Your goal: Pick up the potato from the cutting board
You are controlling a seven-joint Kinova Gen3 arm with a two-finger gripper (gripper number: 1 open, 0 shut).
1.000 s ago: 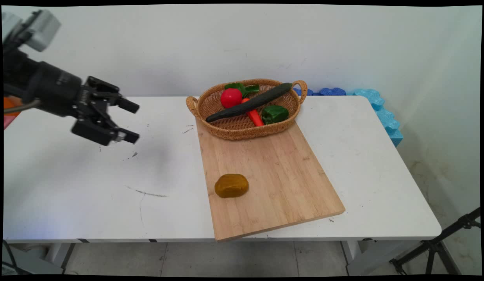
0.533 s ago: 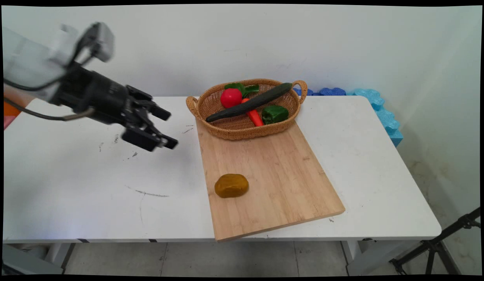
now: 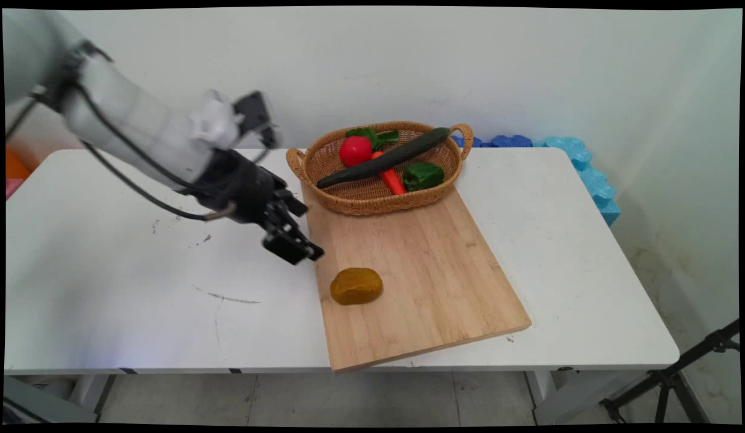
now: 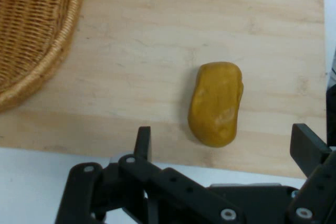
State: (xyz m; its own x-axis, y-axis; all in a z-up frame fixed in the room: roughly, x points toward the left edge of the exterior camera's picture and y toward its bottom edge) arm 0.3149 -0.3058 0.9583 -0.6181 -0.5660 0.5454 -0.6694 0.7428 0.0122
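Main view. You have the gripper (image 3: 300, 231) hanging over the left edge of the wooden board (image 3: 420, 276), where board meets bench (image 3: 137, 300). Its fingers are spread wide and hold nothing. Nearest thing to it: the brown potato (image 3: 356, 286), lying on the board's near left part, just beside the gripper and not touched. Nothing is lifted; everything rests where it lies.

The wicker basket (image 3: 372, 201) sits on the board's far end, partly over the bench. In it: a red tomato (image 3: 355, 150) at the far left, a leafy green piece (image 3: 372, 136) behind it, a long dark cucumber (image 3: 384, 159) laid slantwise with its tip over the far right rim, an orange carrot (image 3: 394, 180) partly under the cucumber, and a green pepper (image 3: 423, 175) to the right.

Hand view. You look down past the linkage at the potato (image 4: 216, 103), lying lengthwise on the board (image 4: 157, 51), well apart from both fingers (image 4: 143, 142). It sits in line with the gap between them, about midway. The basket's (image 4: 31, 56) woven wall fills the upper left corner, with a strip of orange at the top edge, likely the carrot. White bench (image 4: 42, 166) shows at the lower left.
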